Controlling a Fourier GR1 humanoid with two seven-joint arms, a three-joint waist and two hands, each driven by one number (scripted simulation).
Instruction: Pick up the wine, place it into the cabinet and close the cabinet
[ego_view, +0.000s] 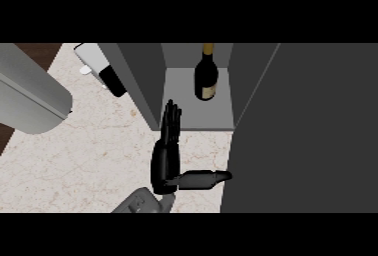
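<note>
The wine bottle (206, 80) is dark with a gold neck and a pale label. It stands upright on the grey shelf inside the open cabinet (186, 112). My left hand (167, 155) is open in front of the cabinet's mouth, below and left of the bottle and apart from it. Its fingers reach past the shelf's front edge, over the shelf's left part. Its thumb (207, 178) sticks out to the right and reaches the edge of the dark cabinet door (303, 125), which stands open on the right. Nothing is in the hand. My right hand does not show.
The cabinet's grey left panel (140, 85) rises beside my fingers. A white and black object (102, 70) lies behind that panel. A large light-grey rounded body (29, 95) covers the left side over the counter's edge. Pale marble counter (88, 155) lies left of my hand.
</note>
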